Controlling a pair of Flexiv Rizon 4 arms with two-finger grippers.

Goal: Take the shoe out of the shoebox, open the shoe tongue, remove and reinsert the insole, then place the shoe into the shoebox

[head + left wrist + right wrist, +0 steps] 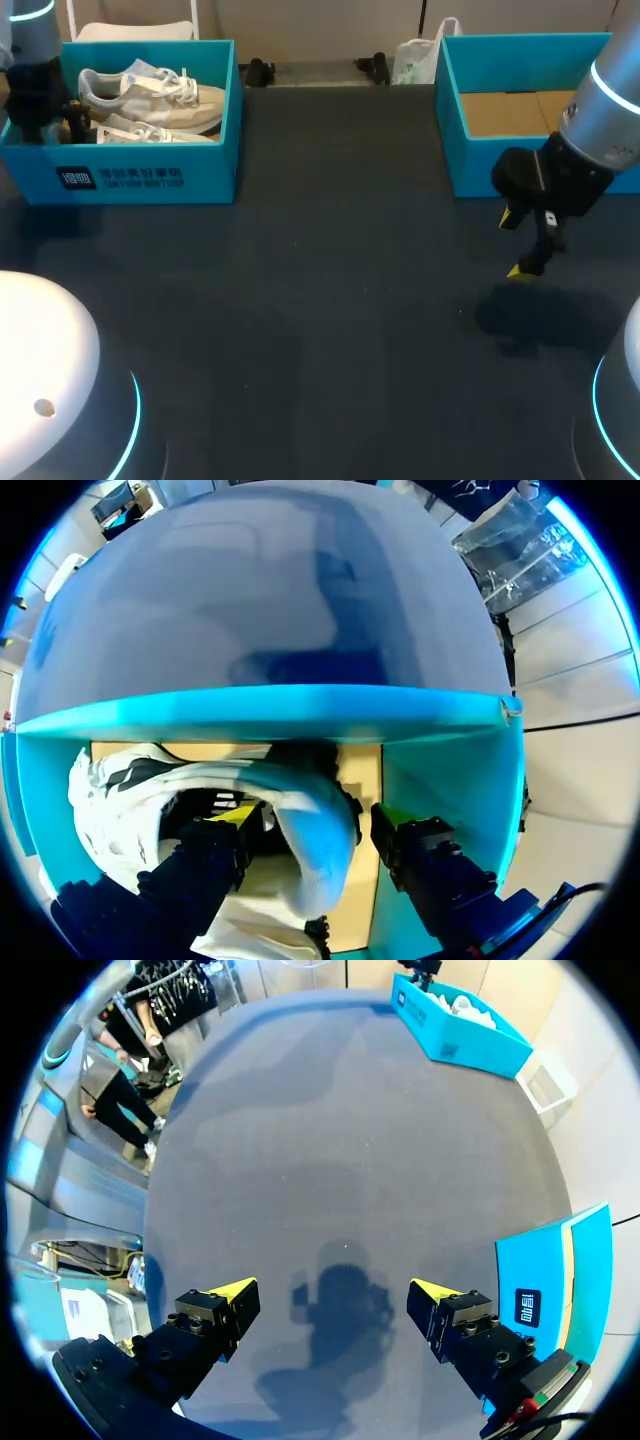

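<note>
Spread fingers of the left gripper (315, 820) are set astride the heel collar of the white fabric sneaker (120, 780) inside the teal cardboard shoebox (250, 712); the right gripper (335, 1295) is held open, well apart. Light and soft, the sneaker is judged best pinched at that collar.

We stand at 1 table (330, 330), its matte top dark grey, evenly lit, 1 soft shadow (520, 315) near its right edge.
</note>
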